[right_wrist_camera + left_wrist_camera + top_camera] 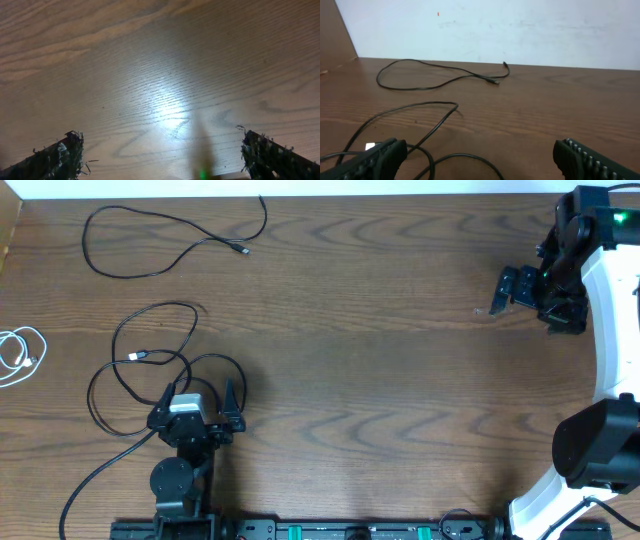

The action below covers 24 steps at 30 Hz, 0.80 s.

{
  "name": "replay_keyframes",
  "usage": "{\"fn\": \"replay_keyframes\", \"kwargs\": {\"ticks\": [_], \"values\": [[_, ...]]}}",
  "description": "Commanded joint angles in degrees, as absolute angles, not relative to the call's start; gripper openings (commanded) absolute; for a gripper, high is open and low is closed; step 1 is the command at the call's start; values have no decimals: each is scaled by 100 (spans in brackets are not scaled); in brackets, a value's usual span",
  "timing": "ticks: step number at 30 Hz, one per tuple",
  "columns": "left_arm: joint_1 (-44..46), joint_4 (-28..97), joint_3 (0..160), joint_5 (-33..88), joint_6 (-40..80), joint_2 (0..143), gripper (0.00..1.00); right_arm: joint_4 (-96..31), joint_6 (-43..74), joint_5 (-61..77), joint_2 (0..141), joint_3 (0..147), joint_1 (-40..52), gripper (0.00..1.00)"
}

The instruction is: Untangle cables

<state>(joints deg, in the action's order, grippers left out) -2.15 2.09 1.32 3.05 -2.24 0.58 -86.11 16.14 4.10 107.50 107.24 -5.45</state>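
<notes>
One black cable lies in a loose loop at the far left of the table; it also shows in the left wrist view. A second black cable lies in loose loops at the near left, around my left gripper; its loops pass between the open fingers in the left wrist view. The white cable lies coiled at the left edge. My left gripper is open and holds nothing. My right gripper is open and empty over bare wood at the far right.
The wooden table has a white wall behind it. The right arm's white body stands along the right edge. A rail with connectors runs along the front edge.
</notes>
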Motion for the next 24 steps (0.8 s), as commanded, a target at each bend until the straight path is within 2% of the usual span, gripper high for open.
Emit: {"fn": "replay_keyframes", "kwargs": {"ticks": [1,24], "values": [[-239,421,23,231,-447,5,99,-8615,1691,401,10639,10779,-526,99],[-148,425,23,231,137,5,98,-8615,1691,401,10639,10779,-526,99]]}}
